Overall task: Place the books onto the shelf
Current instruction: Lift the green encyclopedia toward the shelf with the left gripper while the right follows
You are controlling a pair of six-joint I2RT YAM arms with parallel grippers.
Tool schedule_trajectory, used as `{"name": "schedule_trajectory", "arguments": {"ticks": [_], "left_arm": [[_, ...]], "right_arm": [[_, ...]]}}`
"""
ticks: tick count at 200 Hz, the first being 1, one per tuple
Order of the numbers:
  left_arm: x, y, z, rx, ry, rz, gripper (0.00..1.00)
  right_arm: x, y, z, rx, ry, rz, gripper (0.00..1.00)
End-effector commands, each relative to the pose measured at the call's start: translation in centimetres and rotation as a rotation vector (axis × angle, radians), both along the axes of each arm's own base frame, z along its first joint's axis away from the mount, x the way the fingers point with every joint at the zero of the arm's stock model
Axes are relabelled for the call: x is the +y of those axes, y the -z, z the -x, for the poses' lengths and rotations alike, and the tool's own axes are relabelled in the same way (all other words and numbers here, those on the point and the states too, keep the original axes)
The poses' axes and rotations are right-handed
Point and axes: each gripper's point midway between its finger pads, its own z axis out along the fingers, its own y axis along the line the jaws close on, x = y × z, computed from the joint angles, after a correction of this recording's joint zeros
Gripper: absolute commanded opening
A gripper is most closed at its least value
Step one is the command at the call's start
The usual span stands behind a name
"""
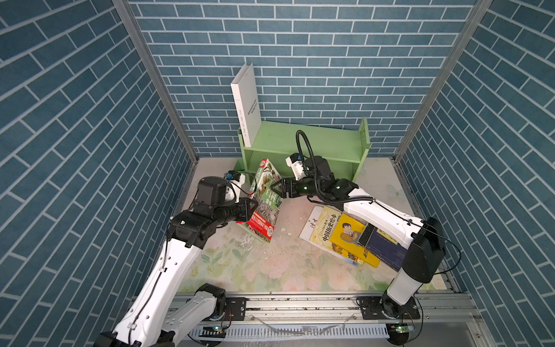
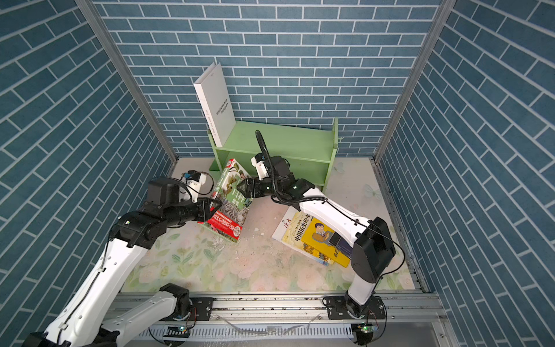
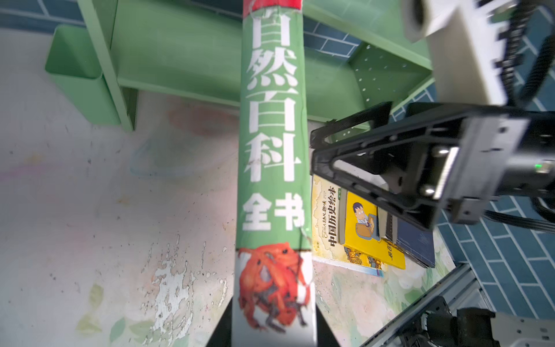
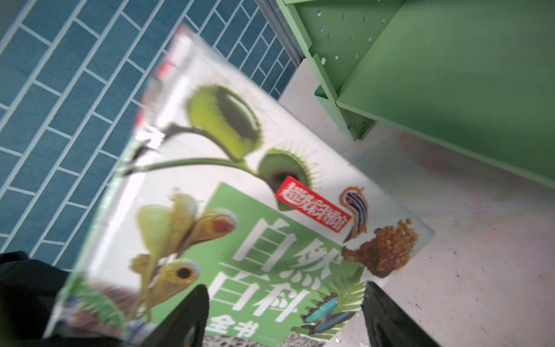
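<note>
1. Shelf (image 1: 315, 141): white book (image 1: 246, 102) upright at upper tier's left end.
2. Left tool (image 1: 254, 207) pinches the tilted encyclopedia (image 1: 265, 210) before the shelf.
3. Right tool (image 1: 275, 190) spread at its cover.
4. Other books (image 1: 345, 237) piled on the counter (image 1: 270, 270).

The left arm (image 1: 168, 264) and right arm (image 1: 381, 216) share glossy white link shells and black joint housings, some showing small green lights. Thin black cables run clipped along the white links. A ribbed black hose (image 2: 265, 148) arcs above the right wrist. The fingers (image 3: 375, 195) are black triangular open frames, with silver screws at their base.
</note>
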Motion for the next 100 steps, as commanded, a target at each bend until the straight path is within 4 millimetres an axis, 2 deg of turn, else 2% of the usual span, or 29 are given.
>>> {"name": "schedule_trajectory", "arguments": {"ticks": [1, 35, 57, 100], "left_arm": [[-1.7, -7.5, 1.0, -0.251, 0.155, 0.051, 0.15], [-2.7, -10.6, 1.6, -0.331, 0.211, 0.123, 0.15], [-3.0, -12.4, 1.2, -0.373, 0.217, 0.147, 0.14], [-4.0, -17.4, 1.0, -0.488, 0.264, 0.220, 0.13]], "right_arm": [[-3.0, -2.6, 0.3, -0.093, 0.055, 0.052, 0.81], [-6.2, -6.4, 0.3, -0.204, 0.162, 0.060, 0.85], [-8.0, -8.9, 0.3, -0.273, 0.217, 0.042, 0.89], [-9.8, -11.4, 0.4, -0.339, 0.261, 0.012, 0.91]]}}
